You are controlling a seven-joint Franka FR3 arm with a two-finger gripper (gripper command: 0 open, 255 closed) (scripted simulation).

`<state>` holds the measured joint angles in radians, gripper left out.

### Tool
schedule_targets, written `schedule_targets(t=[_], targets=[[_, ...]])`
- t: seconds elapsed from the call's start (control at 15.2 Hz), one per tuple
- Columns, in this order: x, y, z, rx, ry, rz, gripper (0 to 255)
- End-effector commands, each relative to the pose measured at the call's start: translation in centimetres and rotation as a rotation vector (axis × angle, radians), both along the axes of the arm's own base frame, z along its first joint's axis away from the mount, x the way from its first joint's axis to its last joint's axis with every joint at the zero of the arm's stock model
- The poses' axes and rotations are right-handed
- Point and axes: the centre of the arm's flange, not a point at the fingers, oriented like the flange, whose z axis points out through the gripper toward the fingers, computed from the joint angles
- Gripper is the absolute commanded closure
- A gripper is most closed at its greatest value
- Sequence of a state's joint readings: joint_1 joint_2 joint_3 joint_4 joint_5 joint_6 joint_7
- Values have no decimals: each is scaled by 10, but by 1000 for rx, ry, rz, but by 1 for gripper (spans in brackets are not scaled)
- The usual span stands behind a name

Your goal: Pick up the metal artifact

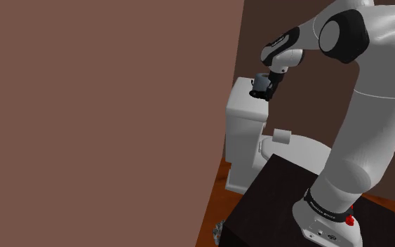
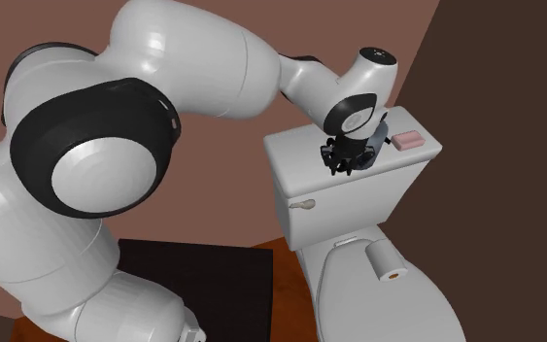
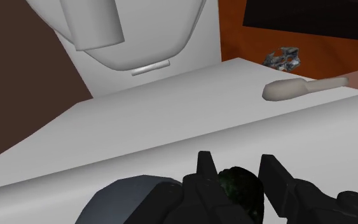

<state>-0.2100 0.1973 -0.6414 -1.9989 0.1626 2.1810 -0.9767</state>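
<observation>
Taking the second exterior view from its left. Under the front edge of the toilet tank lid (image 2: 295, 151), toward its left corner: a flush lever (image 2: 302, 204), out of harm's way.

Over the middle of the lid: the gripper (image 2: 349, 160), black fingers pinching a dark lump, taken for the metal artifact (image 3: 238, 189). Cannot tell whether lifted clear or resting on the lid. Looks caught near the fingertips, with a separate blue-grey rounded thing beside the gripper; likely to twist and slip out under a quick or jerky lift. Would then strike the lid, perhaps roll off the front edge onto the toilet seat (image 2: 388, 311) or the floor (image 3: 231, 32).

At the lid's right end: a pink bar (image 2: 407, 139), near enough to be knocked off by a sideways swing.

On the floor by the corner of the stand (image 3: 311, 16): a shiny grey scrap (image 3: 284, 58); possibly the wrong thing in hand.
</observation>
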Motion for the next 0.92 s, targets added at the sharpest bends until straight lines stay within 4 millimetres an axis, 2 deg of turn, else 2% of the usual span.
schedule_targets(t=[0.0,0.79,0.86], targets=[[-1,0,9,0,1,0,255],[-1,0,73,0,1,0,255],[-1,0,73,0,1,0,255]])
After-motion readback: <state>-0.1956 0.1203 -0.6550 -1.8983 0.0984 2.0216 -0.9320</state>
